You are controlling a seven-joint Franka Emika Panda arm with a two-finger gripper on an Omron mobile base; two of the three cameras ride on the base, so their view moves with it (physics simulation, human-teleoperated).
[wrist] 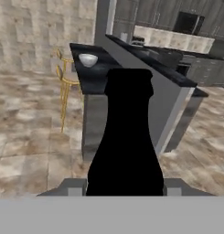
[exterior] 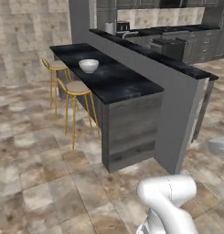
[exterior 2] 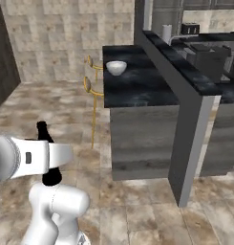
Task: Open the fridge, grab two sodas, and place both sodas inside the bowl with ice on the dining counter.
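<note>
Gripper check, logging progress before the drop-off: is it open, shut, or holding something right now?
Gripper: shut on the dark soda bottle, carried upright in front of the dining counter.

The dining counter (exterior: 114, 80) has a glossy black top of marbled stone with faint pale veins; its base is matt grey wood-grain panelling. The bowl (exterior: 88, 66) is smooth and white with a slight sheen. The bottle (wrist: 127, 137) reads as a plain, flat black surface (no reflections can be made out). The stool (exterior: 77, 87) has thin brass-coloured metal legs and a matt tan seat. The floor (exterior: 35, 178) is mottled brown-grey stone tile.
</note>
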